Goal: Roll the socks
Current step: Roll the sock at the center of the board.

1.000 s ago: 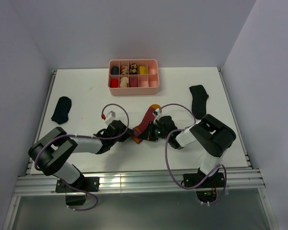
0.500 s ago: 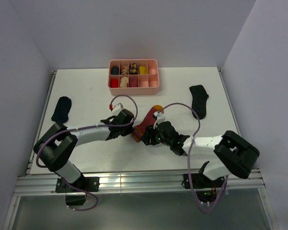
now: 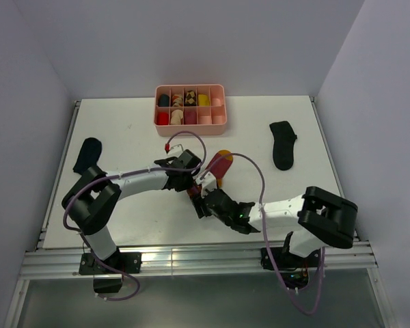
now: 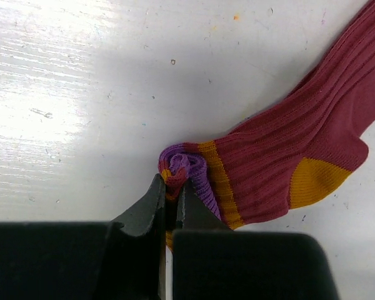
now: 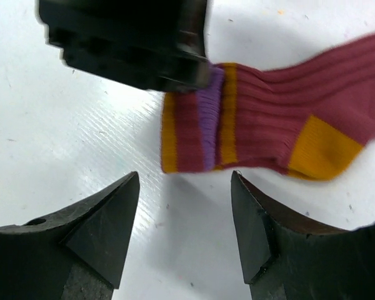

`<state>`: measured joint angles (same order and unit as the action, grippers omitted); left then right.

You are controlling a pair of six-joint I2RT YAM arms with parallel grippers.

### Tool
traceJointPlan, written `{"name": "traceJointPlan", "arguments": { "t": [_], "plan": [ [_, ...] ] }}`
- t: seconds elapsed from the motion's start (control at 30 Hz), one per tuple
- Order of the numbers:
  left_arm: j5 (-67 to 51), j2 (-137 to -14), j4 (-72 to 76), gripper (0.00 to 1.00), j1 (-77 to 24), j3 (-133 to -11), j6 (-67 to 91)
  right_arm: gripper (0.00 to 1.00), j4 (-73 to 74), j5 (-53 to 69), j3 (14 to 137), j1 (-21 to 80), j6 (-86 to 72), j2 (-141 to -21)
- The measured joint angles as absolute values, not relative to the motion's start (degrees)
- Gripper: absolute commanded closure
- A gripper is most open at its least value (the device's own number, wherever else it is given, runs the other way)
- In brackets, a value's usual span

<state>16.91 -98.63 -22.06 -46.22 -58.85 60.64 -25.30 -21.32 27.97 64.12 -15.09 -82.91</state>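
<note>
Where the striped sock (image 3: pixel 217 166) ends in its orange-banded cuff, the left gripper (image 3: pixel 192 188) is clamped: jaws pressed together on a small bunched fold of purple and orange fabric, tips down at the table (image 3: pixel 123 137). Item, striped sock (image 4: pixel 287 150): lies flat, its long axis running from the left gripper (image 4: pixel 169 185) away ahead and off to the right of that wrist view, maroon ribbed leg first, orange-yellow heel patch beyond, toe farthest off. Only the pinched cuff end is curled, so the roll is judged barely begun. Item, right gripper (image 3: pixel 203 203): jaws spread wide, nothing between them, nothing touched. It faces the left gripper (image 5: pixel 131 44) across the cuff, with the cuff edge just ahead of the right gripper (image 5: pixel 184 194) and the striped sock (image 5: pixel 269 119) trailing away toward the right of its wrist view. Both grippers stand at the same end of the sock. The left one has it; the right one is just beside it and apart from it. Judgement: the coming move turns on the roll travelling along that long axis, cuff toward toe, so the free right gripper would need to take or steady fabric ahead of it while the left one turns the fold. Item, first black sock (image 3: pixel 87 156): well apart, out past the left arm's elbow, untouched. Item, second black sock (image 3: pixel 283 144): well apart on the right arm's side, untouched. Item, pink tray (image 3: pixel 190 128): beyond the toe end, apart from both grippers.
</note>
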Motion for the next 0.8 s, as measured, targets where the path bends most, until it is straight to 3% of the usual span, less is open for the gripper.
{"name": "traceJointPlan", "arguments": {
  "t": [0.53, 0.63, 0.7, 0.73, 0.8],
  "plan": [
    [14.8, -99.4, -23.4, 1.0, -45.6, -60.0, 59.2, 0.39, -27.4, -32.9, 36.4, 70.3, -6.2, -98.6],
    [14.7, -99.6, -23.4, 1.0, -45.6, -60.1, 59.2, 0.51, -29.1, -34.6, 36.4, 70.3, -5.9, -99.8],
    [14.6, -99.7, -23.4, 0.99, -45.6, -60.2, 59.1, 0.65, -29.8, -35.7, 36.4, 70.4, -5.6, -100.2],
    [14.7, -99.8, -23.4, 1.0, -45.6, -60.2, 59.1, 0.79, -30.1, -36.4, 36.4, 70.4, -5.5, -100.4],
    [14.7, -99.8, -23.2, 0.96, -45.6, -60.2, 59.1, 0.92, -30.7, -37.1, 36.3, 70.4, -5.3, -100.5]
  ]
}}
